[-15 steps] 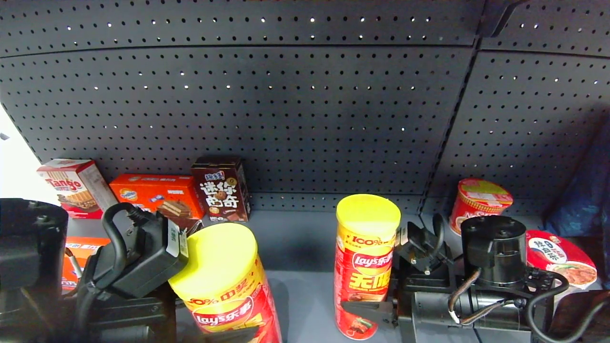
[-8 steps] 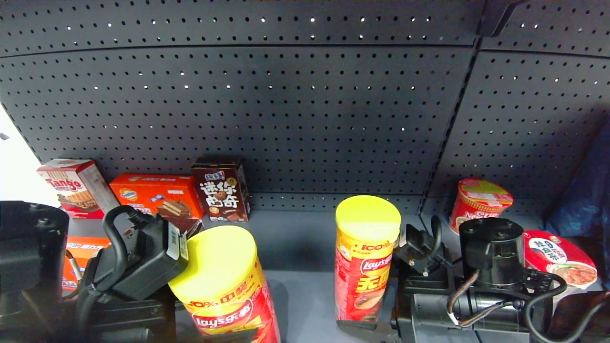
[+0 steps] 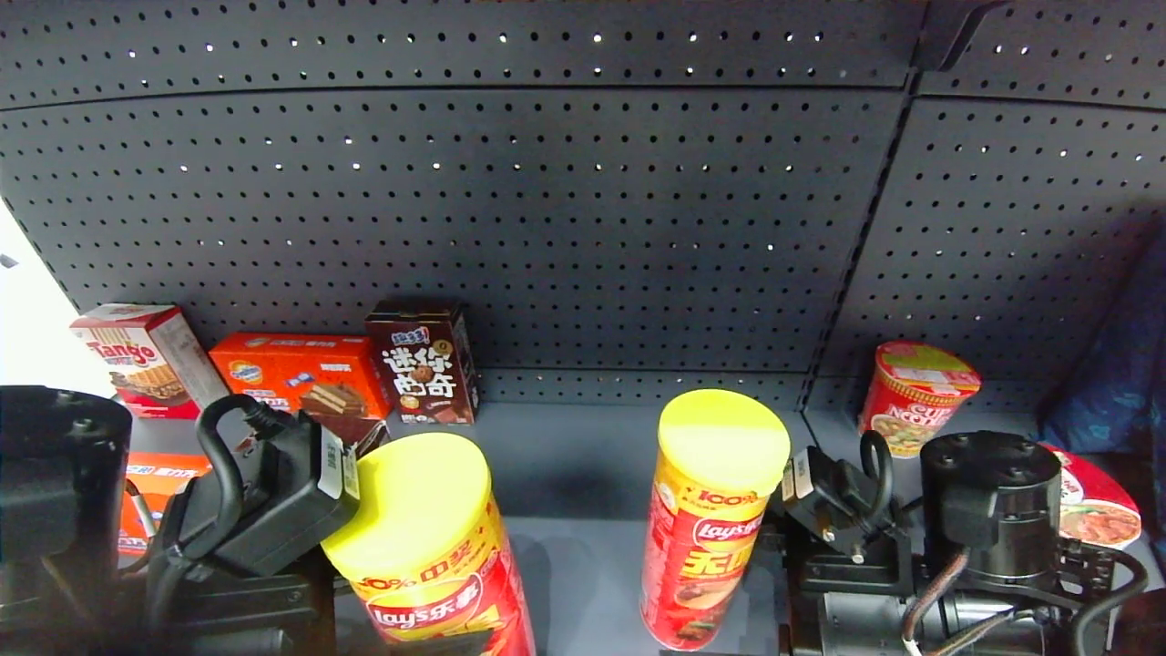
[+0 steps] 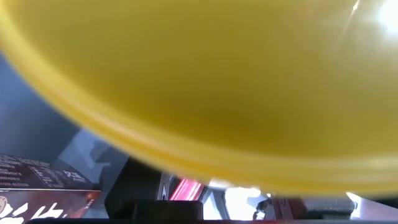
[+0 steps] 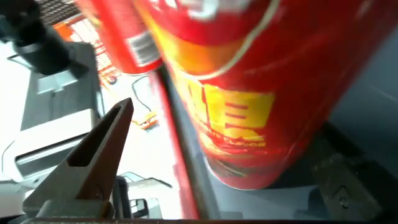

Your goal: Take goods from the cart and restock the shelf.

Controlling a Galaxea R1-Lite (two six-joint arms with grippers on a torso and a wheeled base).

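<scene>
I'm partway through restocking, at the placing step, with two tall crisp cans at the front of the shelf board [image 3: 583, 474]. Taking the brown cookie box [image 3: 424, 364] as my marker, the right can [image 3: 715, 519] is well to that box's right and nearer to me. Its yellow lid tips slightly away from the box, and I can't tell whether its base sits flat. The right gripper [image 5: 214, 171] has its jaws spread around the can's lower end, and one finger [image 5: 93, 162] stands clear of the can wall with a gap showing, so I judge this can to be let go or nearly so. The left can [image 3: 428, 547] is directly in front of the cookie box, much closer to me and leaning. The left gripper [image 3: 319, 601] is beside it, and I can't tell what grip it has. Next I'd back the right arm straight out without brushing the tilted can, which could topple. Then I'd bring the left can upright and set it between the cookie box and the right can.
</scene>
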